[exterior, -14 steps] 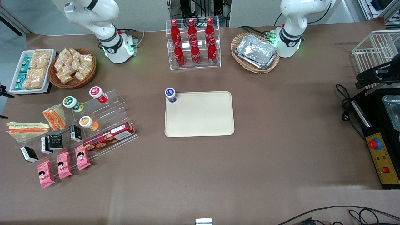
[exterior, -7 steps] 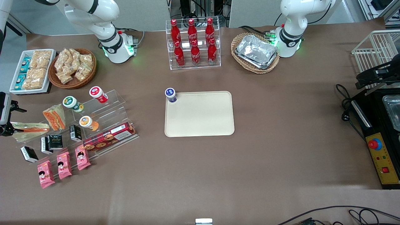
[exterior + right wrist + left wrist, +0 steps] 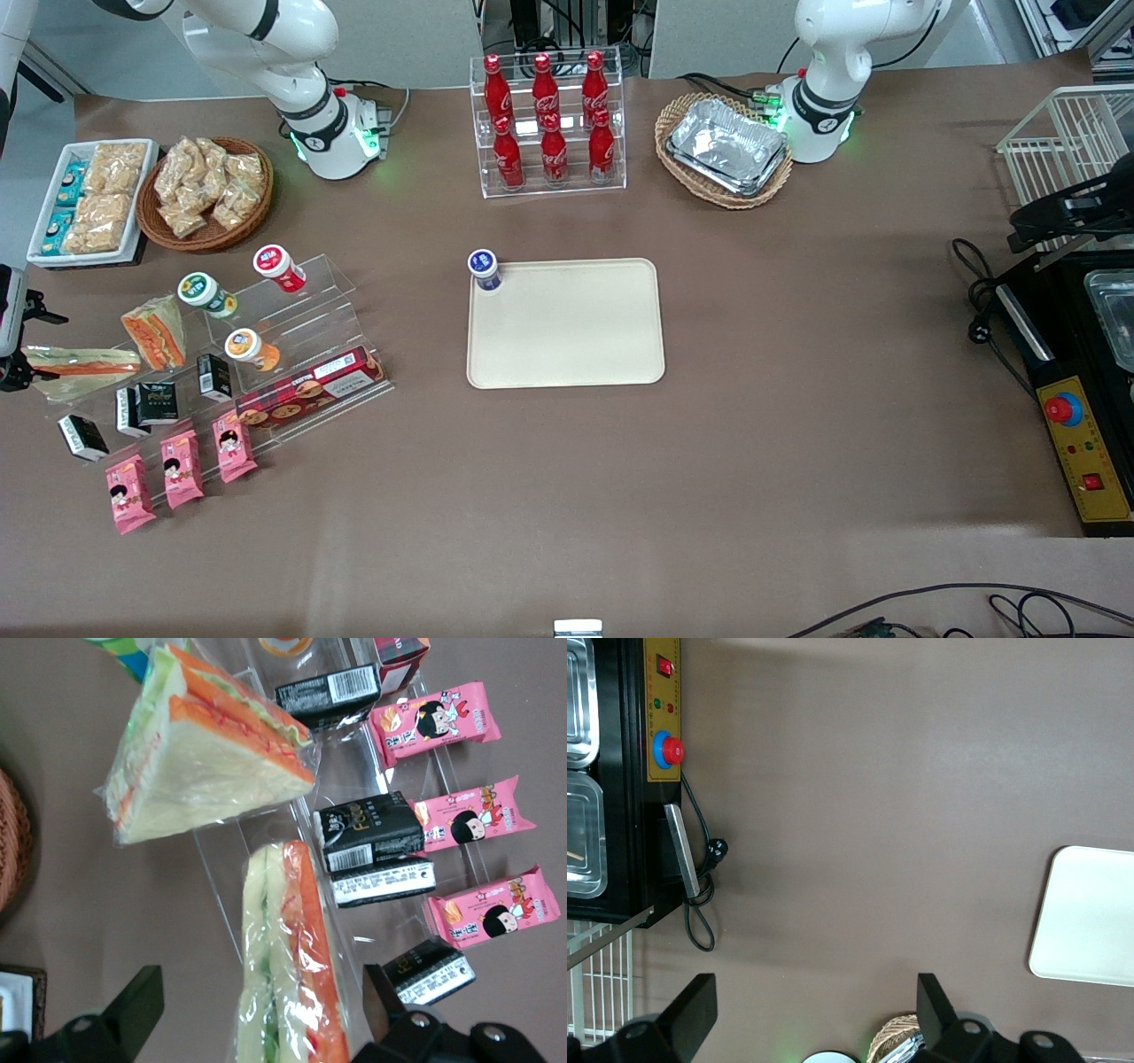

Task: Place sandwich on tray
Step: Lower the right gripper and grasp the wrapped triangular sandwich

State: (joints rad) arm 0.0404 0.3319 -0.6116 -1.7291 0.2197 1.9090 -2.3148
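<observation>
Hanging over the sandwich (image 3: 292,966), my claw (image 3: 266,1028) has its two fingers spread wide, one on each side of it, not squeezing. The sandwich (image 3: 80,365) lies on the clear rack (image 3: 292,310) at my end of the table, beside a second sandwich (image 3: 208,771). The tray (image 3: 567,354) sits well apart, mid-table, with a small blue-lidded cup (image 3: 485,266) at its corner.

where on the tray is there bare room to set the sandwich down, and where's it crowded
The tray is bare except for the blue-capped cup at its corner nearest the cola rack. It is crowded at the acrylic stand, where the gripper hangs open over the sandwich, beside black cartons.
</observation>
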